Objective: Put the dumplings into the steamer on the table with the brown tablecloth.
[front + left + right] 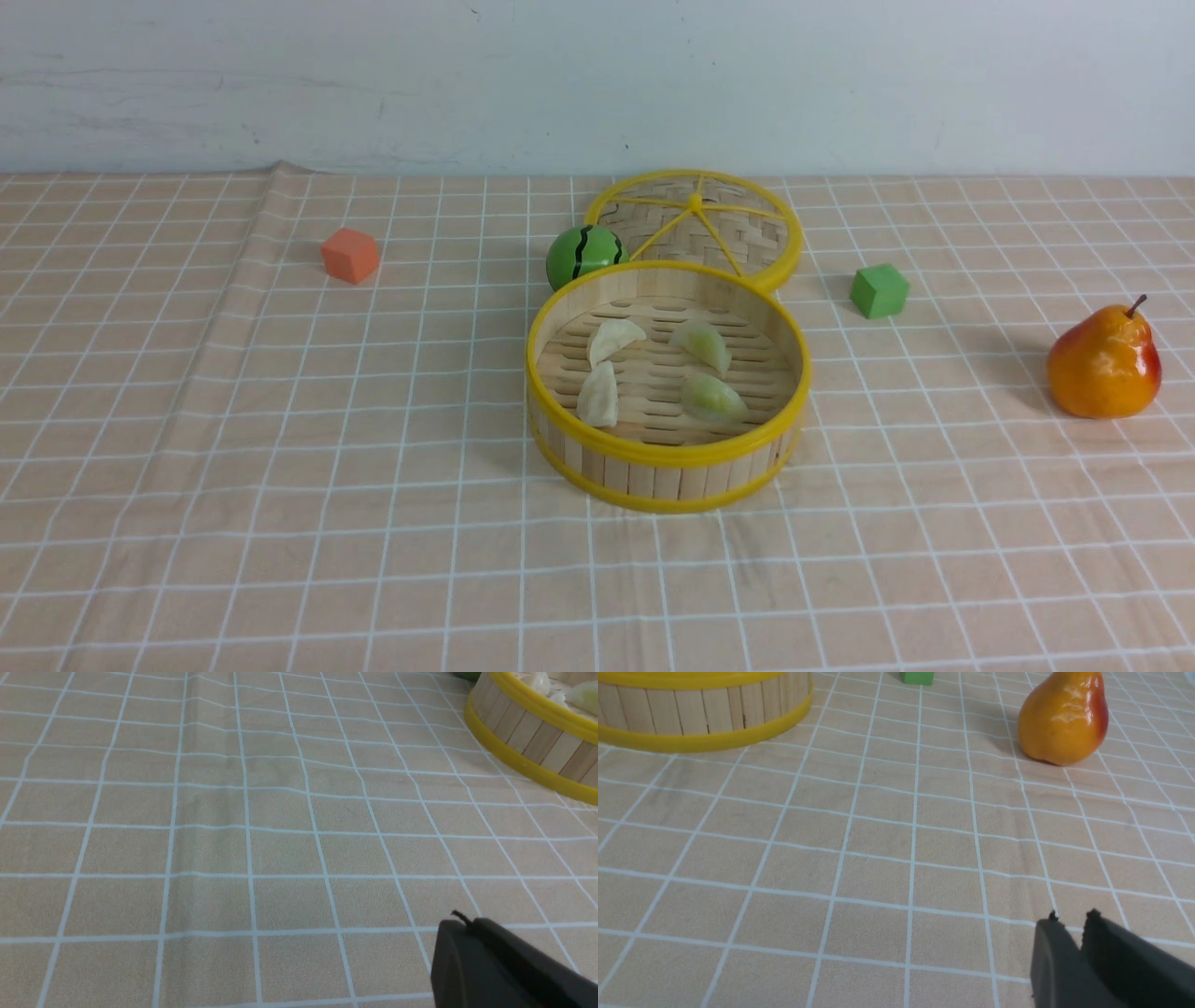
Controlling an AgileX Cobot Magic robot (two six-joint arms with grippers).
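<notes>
The steamer [667, 448] sits just right of centre in the front view, a round, shallow bamboo basket with upright pale wooden strips for a wall, a slatted floor and bright yellow bands at top and bottom. All four dumplings lie inside it on the slats: two whitish-cream dumplings [613, 340] [598, 396] on the left half, two pale green dumplings [705, 344] [712, 397] on the right half, each a small, glossy, translucent crescent, none touching another. The brown tablecloth [280, 448] is a light tan-peach with a thin white grid and a few soft creases.

Behind the basket, touching its far rim, lies the flat woven lid [695, 229] with yellow spokes, and a green striped ball [583, 256] rests against both. An orange cube [351, 255] sits upper left, a green cube [878, 290] right of the lid, a pear [1103, 361] at the far right edge.

In the lower right of its wrist view the left gripper [460, 921] has its dark fingers pressed together with nothing between them. The right gripper [1070, 918] shows a narrow gap between its tips, holding nothing, above bare cloth.
</notes>
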